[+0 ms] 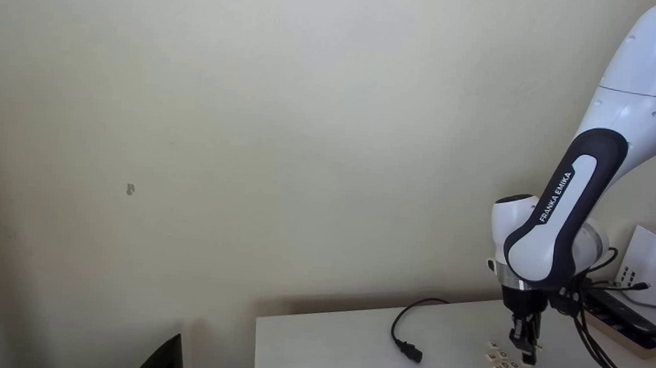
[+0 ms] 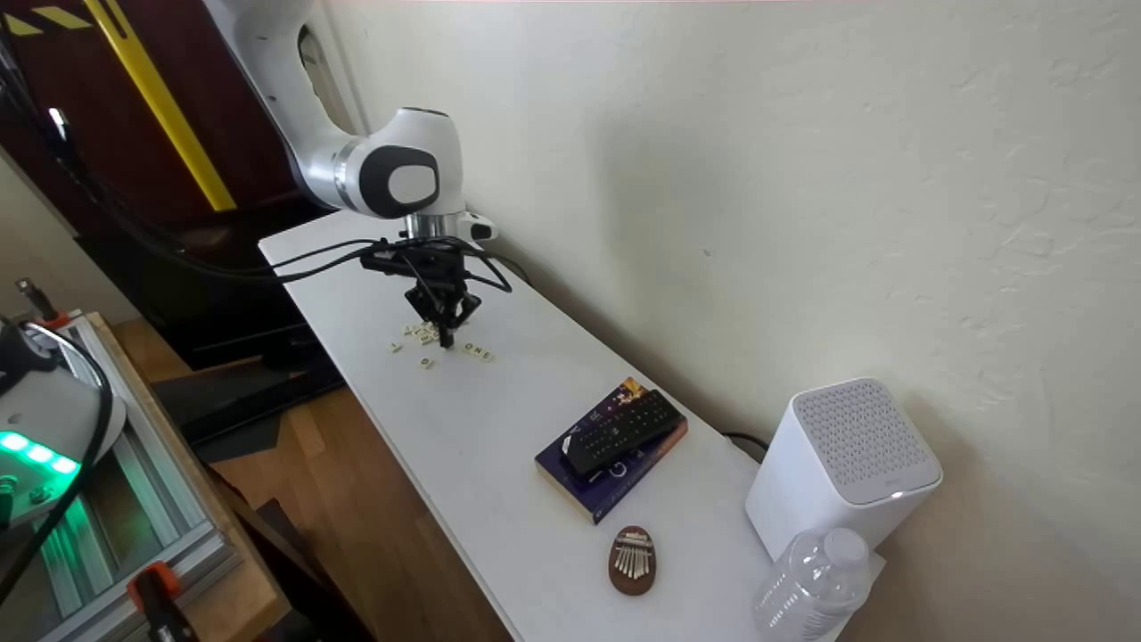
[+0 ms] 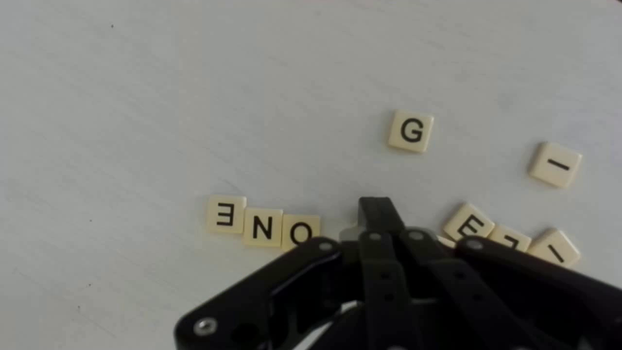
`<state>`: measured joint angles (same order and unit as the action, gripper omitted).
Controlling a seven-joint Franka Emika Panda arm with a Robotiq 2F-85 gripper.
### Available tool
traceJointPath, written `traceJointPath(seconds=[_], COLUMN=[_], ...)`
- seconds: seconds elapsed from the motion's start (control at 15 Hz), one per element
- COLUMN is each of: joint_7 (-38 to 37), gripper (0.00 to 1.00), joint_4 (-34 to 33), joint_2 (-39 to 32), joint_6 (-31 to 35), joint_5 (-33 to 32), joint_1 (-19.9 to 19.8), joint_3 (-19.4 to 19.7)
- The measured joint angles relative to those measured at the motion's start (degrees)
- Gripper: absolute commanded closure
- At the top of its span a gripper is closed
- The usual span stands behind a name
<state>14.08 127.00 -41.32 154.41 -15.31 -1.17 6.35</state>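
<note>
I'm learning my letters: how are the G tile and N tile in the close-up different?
The G tile has a curvy letter; the N tile has straight lines. The G tile sits alone; the N tile sits between the E tile and O tile. Both are cream squares with black letters.

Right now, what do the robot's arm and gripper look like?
The Panda arm is rounded and white, its black trim lettered FRANKA EMIKA, with a silver wrist band. The Robotiq gripper is black, with jointed linkages; black cables run alongside.
</note>
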Motion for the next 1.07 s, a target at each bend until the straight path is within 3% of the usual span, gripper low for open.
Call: traceJointPath(seconds=[1.07], joint_7=[0.4], gripper=[1.0], joint_4=[-1.8], joint_2=[-1.3], joint_6=[-1.7], joint_5=[-10.9], joint_1=[4.1], joint_3=[3.3])
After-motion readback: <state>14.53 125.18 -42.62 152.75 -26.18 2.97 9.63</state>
